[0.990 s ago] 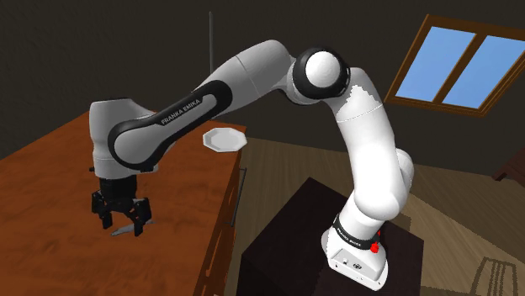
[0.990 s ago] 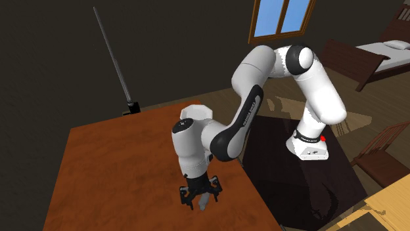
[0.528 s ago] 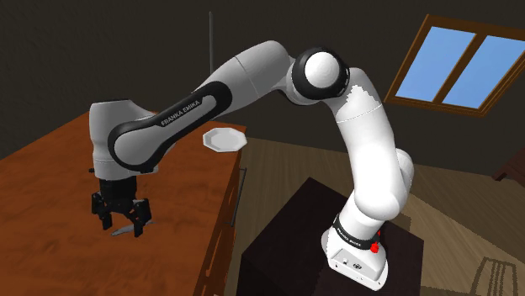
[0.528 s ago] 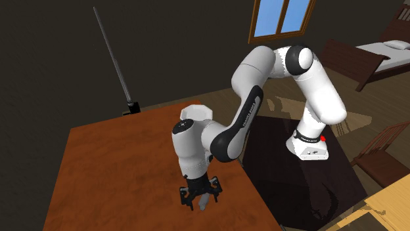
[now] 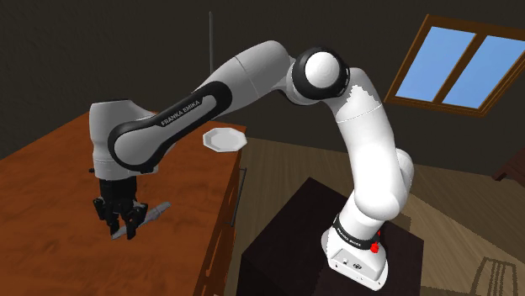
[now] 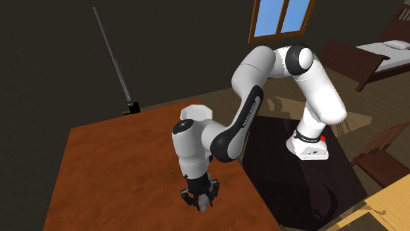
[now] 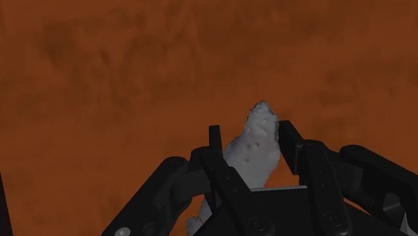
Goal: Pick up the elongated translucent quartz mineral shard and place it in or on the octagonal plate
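Observation:
The quartz shard (image 7: 254,151) is a pale grey, rough, elongated piece. My black gripper (image 7: 251,131) is shut on it, its fingers (image 7: 216,137) pressing the shard's two sides. In the shoulder view the gripper (image 5: 120,229) points down at the reddish-brown table (image 5: 50,177), and the shard (image 5: 151,211) sticks out slantwise toward that view's right. In the second exterior view the gripper (image 6: 199,200) and shard (image 6: 205,203) are low over the table's near end. The white octagonal plate (image 5: 224,140) lies at the table's far corner, also seen as the plate (image 6: 197,113) behind my arm.
A thin black rod on a small base (image 6: 132,106) stands at the table's far edge. The table edge (image 6: 253,190) runs close beside the gripper, with dark floor beyond. My stand (image 5: 294,235) is a dark box off the table's side.
The fingers have closed from wide apart onto the shard. The shard, lying flat under the gripper before, now tilts and juts out to the side. The arm has hardly moved.

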Controlling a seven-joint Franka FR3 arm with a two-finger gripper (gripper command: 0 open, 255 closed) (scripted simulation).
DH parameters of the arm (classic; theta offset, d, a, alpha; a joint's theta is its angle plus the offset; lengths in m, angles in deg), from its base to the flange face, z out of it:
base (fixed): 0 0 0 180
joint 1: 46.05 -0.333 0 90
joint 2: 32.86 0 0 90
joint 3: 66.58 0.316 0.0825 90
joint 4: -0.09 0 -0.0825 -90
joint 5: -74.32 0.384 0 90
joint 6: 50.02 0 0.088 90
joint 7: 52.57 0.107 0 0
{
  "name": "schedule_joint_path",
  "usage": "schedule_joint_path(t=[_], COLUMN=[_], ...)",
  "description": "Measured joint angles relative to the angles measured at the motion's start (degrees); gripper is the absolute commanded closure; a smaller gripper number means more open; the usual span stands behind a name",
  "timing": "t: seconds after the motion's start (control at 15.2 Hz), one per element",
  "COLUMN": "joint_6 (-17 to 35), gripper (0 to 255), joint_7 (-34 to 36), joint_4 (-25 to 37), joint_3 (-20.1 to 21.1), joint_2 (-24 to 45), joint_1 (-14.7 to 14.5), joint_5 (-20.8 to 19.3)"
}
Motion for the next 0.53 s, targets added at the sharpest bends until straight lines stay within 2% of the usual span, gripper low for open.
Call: schedule_joint_path(t=[0.53], joint_6=[-2.4], gripper=[255], joint_7=[0.1], joint_4=[0.5], joint_3=[1.3], joint_2=[-2.1], joint_1=[0.9], joint_5=[1.1])
